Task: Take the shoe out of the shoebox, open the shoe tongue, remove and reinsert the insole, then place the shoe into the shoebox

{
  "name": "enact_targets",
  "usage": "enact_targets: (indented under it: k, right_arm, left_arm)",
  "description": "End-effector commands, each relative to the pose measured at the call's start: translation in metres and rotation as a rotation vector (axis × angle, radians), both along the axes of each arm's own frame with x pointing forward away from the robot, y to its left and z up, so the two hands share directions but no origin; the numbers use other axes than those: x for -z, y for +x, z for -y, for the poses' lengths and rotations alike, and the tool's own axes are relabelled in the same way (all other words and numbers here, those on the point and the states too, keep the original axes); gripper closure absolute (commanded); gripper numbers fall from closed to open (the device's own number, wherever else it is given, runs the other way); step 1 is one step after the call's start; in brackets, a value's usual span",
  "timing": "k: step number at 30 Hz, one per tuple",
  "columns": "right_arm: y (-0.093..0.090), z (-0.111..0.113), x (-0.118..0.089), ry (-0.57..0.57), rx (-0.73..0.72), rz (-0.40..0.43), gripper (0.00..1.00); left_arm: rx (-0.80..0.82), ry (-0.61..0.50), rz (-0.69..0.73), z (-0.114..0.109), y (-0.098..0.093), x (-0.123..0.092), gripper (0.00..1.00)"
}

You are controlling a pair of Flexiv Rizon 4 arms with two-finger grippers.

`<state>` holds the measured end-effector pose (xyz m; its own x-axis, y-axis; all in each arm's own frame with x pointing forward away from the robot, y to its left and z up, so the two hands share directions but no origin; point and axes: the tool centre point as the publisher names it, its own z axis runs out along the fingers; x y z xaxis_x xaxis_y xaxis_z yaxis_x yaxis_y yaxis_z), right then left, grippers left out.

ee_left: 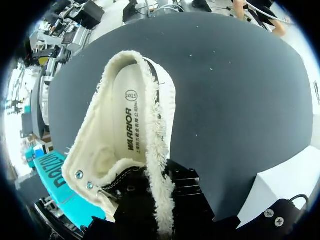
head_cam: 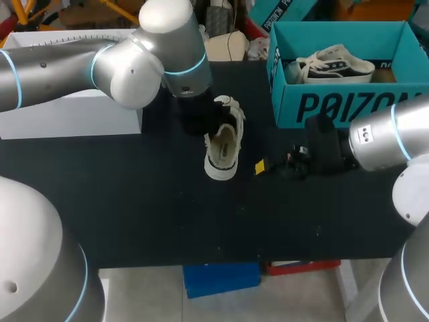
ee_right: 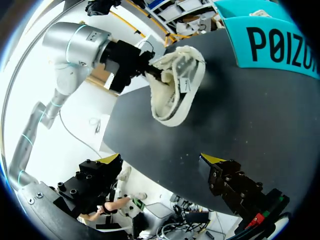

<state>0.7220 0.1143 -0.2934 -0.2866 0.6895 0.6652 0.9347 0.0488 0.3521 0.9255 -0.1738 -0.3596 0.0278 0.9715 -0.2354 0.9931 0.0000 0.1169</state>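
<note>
- The shoe (head_cam: 224, 144), cream with frayed edges, is out on the black table (head_cam: 134, 201), left of the teal shoebox (head_cam: 335, 107) and apart from it.
- Its heel points toward the table's near edge and its toe end is up by the left pincer (head_cam: 212, 119).
- The left arm comes in from the left and reaches past the middle of the table; its pincer is pinching the shoe at the lace-side collar.
- In the left wrist view the frayed rim of the shoe (ee_left: 150, 145) runs down between the dark fingers of the left pincer (ee_left: 160, 200), which press on it from both sides; the yellow tips are hidden.
- The same view looks into the shoe's open mouth, where the pale insole (ee_left: 131, 125) lies inside with print along it.
- From the right wrist view the shoe (ee_right: 175, 85) hangs tilted from the left pincer (ee_right: 150, 70), heel end low at the table (ee_right: 250, 115); I cannot tell whether it touches.
- The right pincer (head_cam: 268, 166) sits to the right of the shoe, well above the table, not touching it.
- Its fingers are spread wide, with nothing between the yellow tips of the right pincer (ee_right: 161, 160).
- A second shoe (head_cam: 335, 67), white and dark with laces, lies inside the shoebox (ee_right: 280, 45).
- A white box (head_cam: 67, 114) stands at the table's left, under the left arm.
</note>
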Motion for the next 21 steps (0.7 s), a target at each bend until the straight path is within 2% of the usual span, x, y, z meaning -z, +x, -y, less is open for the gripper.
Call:
enact_targets:
  k: [1,10,15,21]
  right_arm:
    - [0.0,-0.001,0.0,-0.002,0.001,-0.001,0.0]
    - [0.0,-0.001,0.0,-0.002,0.001,-0.001,0.0]
    - [0.0,-0.001,0.0,-0.002,0.001,-0.001,0.0]
    - [0.0,-0.001,0.0,-0.002,0.001,-0.001,0.0]
  left_arm:
    - [-0.071,-0.033,0.058,-0.017,-0.014,-0.055,1.0]
    - [-0.366,-0.141,0.176,-0.035,-0.011,-0.139,1.0]
    - [-0.604,-0.19,0.183,-0.067,-0.002,-0.169,1.0]
    - [-0.79,-0.214,0.202,-0.116,0.003,-0.194,1.0]
